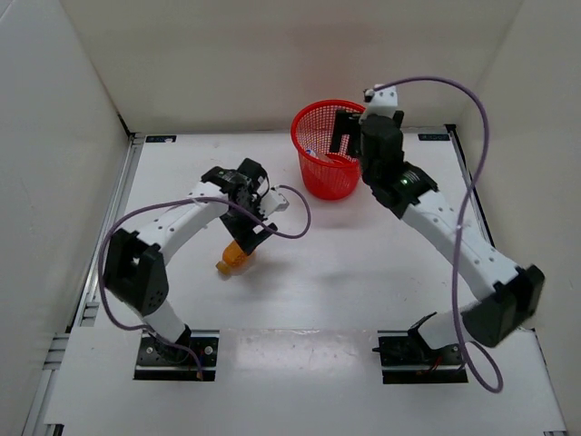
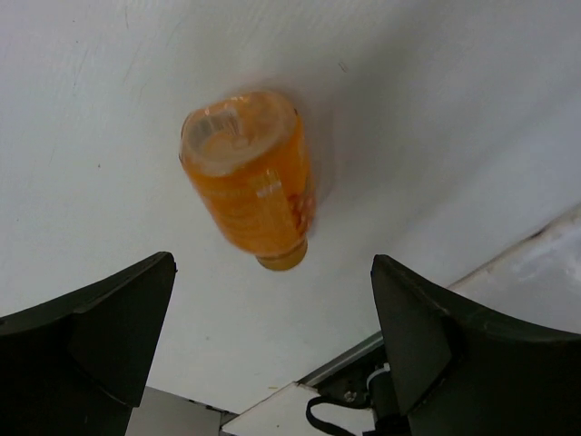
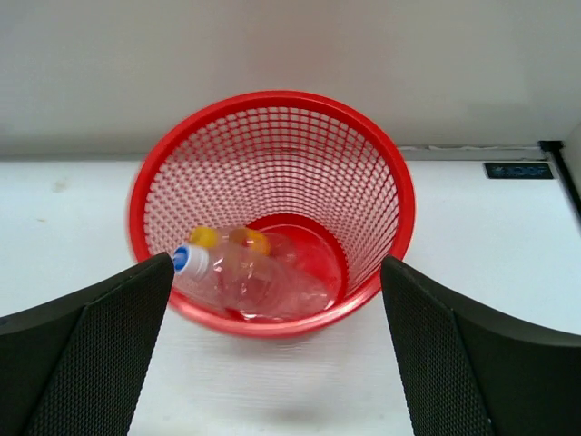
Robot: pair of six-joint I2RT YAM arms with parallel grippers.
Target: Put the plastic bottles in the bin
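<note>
I see the orange bottle (image 2: 250, 182) lying on its side on the white table (image 1: 363, 272), well apart from the bin (image 1: 327, 182). It is a stubby plastic bottle with a round body that narrows to a short neck. In the left wrist view its flat, paler base faces the camera and the neck points away. Some pale print is on the side, but the picture is a little blurred and I cannot read it. The left fingers (image 2: 91, 327) are spread wide above this bottle, one on each side of it, and they do not touch it. Their inner faces are dark, matte and wedge-shaped.

The bin stands upright at the far side of the table, close to the back wall. It is round, made of red plastic mesh with small square holes. It has a smooth solid rim and its wall tapers to a smaller solid base. Inside it the clear bottle (image 3: 250, 277) lies on its side on the bottom and leans against the left wall of the mesh. Its plastic is transparent and looks slightly crumpled. It has a white and blue cap (image 3: 191, 259), and I see yellowish spots beside its neck.

The right fingers (image 3: 82, 363) hang over the bin, spread wide with nothing between them. Their pads have a fine woven texture.
</note>
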